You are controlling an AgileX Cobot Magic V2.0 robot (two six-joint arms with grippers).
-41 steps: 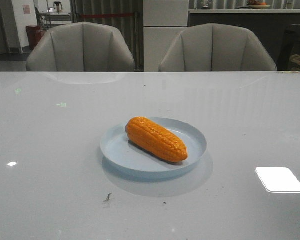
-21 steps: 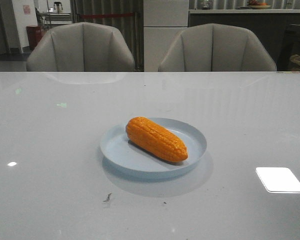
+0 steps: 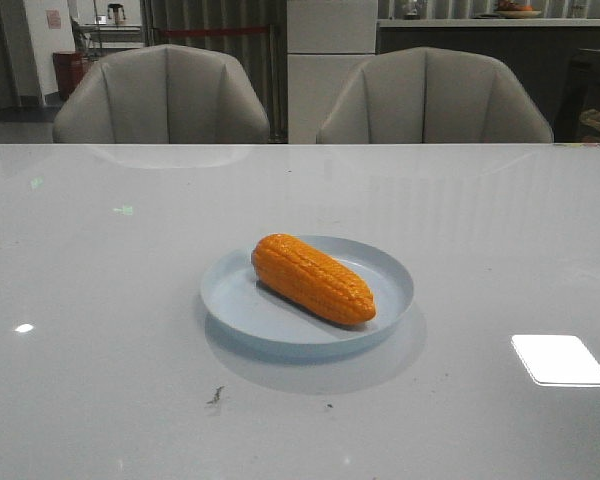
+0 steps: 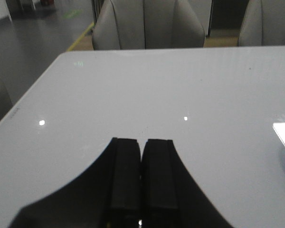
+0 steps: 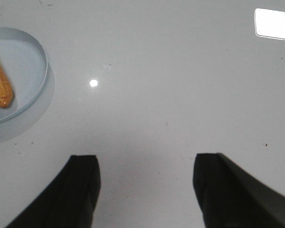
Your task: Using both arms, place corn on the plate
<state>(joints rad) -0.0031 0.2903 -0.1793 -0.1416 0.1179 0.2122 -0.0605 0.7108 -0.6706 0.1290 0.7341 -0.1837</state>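
The orange corn (image 3: pixel 313 278) lies on its side in the pale blue plate (image 3: pixel 385 268) near the middle of the table, its tapered end toward the front right. No arm shows in the front view. My left gripper (image 4: pixel 142 141) is shut and empty over bare table, away from the plate. My right gripper (image 5: pixel 146 159) is open and empty above the table. In the right wrist view the plate (image 5: pixel 31 57) and the corn's tip (image 5: pixel 0 88) sit at the edge, well away from the fingers.
Two grey chairs (image 3: pixel 163 95) (image 3: pixel 435 97) stand behind the far edge of the glossy white table (image 3: pixel 100 300). A bright window reflection (image 3: pixel 559 359) lies on the table at the front right. The table's left edge (image 4: pixel 23 102) shows in the left wrist view.
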